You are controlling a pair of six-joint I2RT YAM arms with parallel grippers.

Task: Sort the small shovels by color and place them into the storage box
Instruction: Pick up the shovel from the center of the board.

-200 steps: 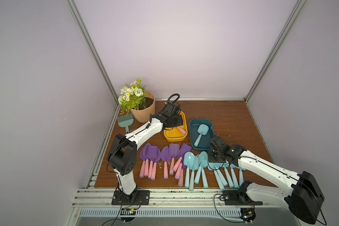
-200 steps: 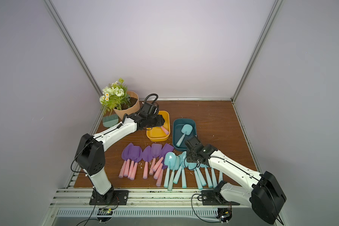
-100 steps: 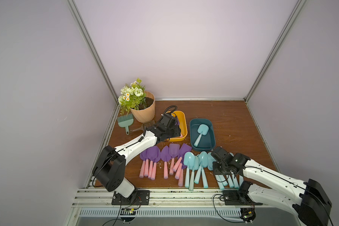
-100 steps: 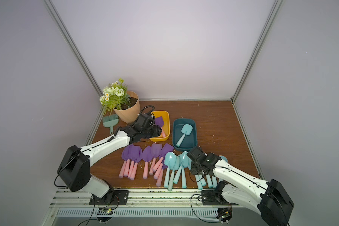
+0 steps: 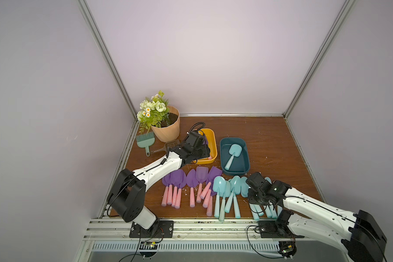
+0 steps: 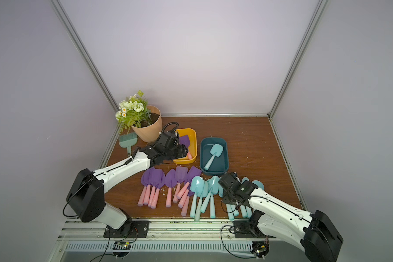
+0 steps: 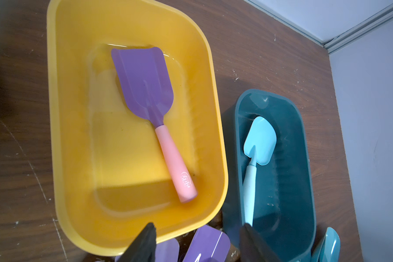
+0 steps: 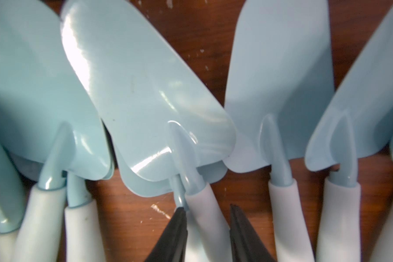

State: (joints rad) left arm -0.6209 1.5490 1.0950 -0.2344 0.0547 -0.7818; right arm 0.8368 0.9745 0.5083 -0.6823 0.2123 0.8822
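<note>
station: brown wooden table [image 5: 270, 147], two arms; left gripper [image 7: 196, 234] hangs above the near rim of the rectangular yellow plastic box [image 7: 52, 113]; its jaws stand well apart with nothing between them; one small shovel with purple blade and pink handle [image 7: 145, 84] lies flat on the floor of that box, blade toward the far end; just beside it stands the rectangular dark teal plastic box [image 5: 235, 171], holding one all-light-blue small shovel [image 5: 233, 150], blade toward the far end; on the table in front of the boxes a row of purple-bladed, pink-handled shovels [image 5: 192, 181] lies with handles toward the robot, several overlapping; beside it, on the robot's right, a row of light blue shovels [image 5: 225, 188], likewise overlapping; right gripper [image 8: 205, 226] is down among the light blue row; its black fingertips [image 8: 175, 229] stand either side of the pale handle of one light blue trowel [image 8: 150, 108], whose blade rests on another; whether the pads press that handle cannot be told; far left corner: peach flowerpot with white flowers [image 5: 166, 131], green bristled hand brush [image 5: 145, 141], brown slotted scoop [image 5: 171, 144].
</note>
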